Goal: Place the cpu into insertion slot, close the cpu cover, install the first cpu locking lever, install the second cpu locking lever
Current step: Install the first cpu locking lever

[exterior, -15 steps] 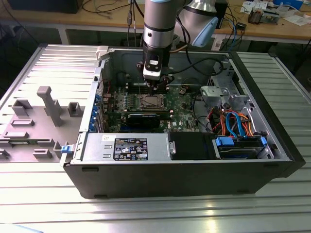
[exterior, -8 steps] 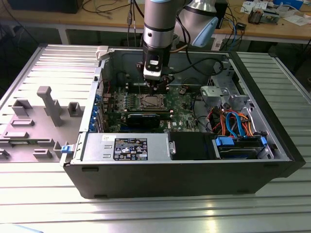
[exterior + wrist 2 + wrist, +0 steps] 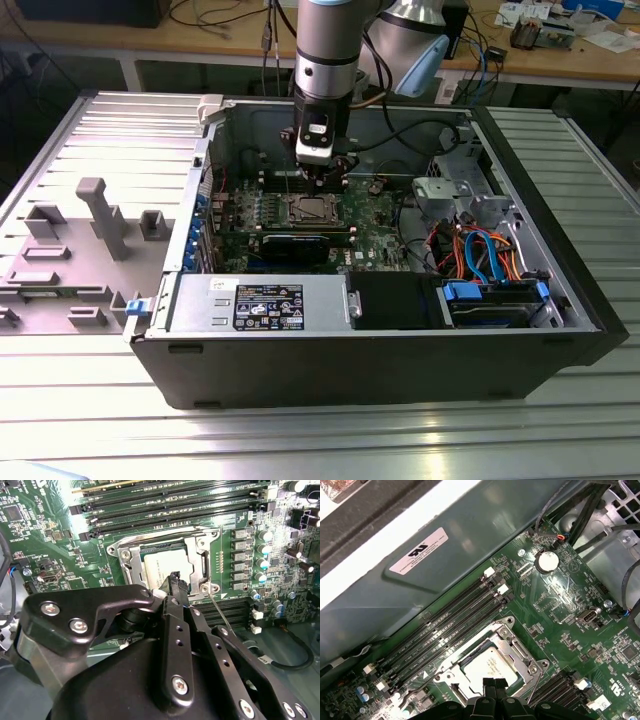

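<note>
Where the exterior view takes in the whole case [image 3: 300,375], both wrist views show the cpu [image 3: 490,666] in the slot [image 3: 451,676], cover [image 3: 515,652] down; gripper [image 3: 493,684] just above it, tips pressed together, holding nothing; the second wrist view adds a thin lever [image 3: 217,611].

The exterior view looks down from above, off one long side, at the whole open case [image 3: 380,330] on the tabletop [image 3: 300,440], at middling distance. Both wrist views sit close over the board, looking down past the tool [image 3: 175,581] [image 3: 493,684] from opposing sides. They share the insertion slot [image 3: 121,555] [image 3: 509,625] and the memory slots [image 3: 165,505] [image 3: 445,630].
</note>
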### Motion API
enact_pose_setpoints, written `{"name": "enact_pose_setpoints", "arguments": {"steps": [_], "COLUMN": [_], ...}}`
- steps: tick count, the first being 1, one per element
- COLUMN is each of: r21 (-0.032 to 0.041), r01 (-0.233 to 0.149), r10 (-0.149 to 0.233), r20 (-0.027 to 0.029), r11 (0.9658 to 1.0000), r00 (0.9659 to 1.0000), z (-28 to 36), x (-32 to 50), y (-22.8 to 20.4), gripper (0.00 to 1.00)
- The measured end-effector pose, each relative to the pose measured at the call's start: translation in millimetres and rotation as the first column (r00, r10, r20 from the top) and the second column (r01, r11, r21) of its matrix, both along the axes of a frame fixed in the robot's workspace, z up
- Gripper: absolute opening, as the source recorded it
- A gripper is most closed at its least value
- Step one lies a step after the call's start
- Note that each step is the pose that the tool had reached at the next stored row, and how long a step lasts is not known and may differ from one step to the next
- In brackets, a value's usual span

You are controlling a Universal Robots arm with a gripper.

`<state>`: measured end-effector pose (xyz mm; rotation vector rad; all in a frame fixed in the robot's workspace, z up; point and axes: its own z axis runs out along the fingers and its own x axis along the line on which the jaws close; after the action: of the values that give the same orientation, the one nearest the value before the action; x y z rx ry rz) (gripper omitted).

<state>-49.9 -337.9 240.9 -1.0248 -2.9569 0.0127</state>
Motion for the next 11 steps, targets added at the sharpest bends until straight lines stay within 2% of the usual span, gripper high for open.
{"name": "enact_pose_setpoints", "arguments": {"steps": [11], "r21": [0.0000], "r01": [-0.014], "r10": [0.014], "r20": [0.0000], "r11": [0.9999], "r00": [0.9999], "z": [0.0], "x": [0.0], "y": [0.0], "gripper": [0.11]}}
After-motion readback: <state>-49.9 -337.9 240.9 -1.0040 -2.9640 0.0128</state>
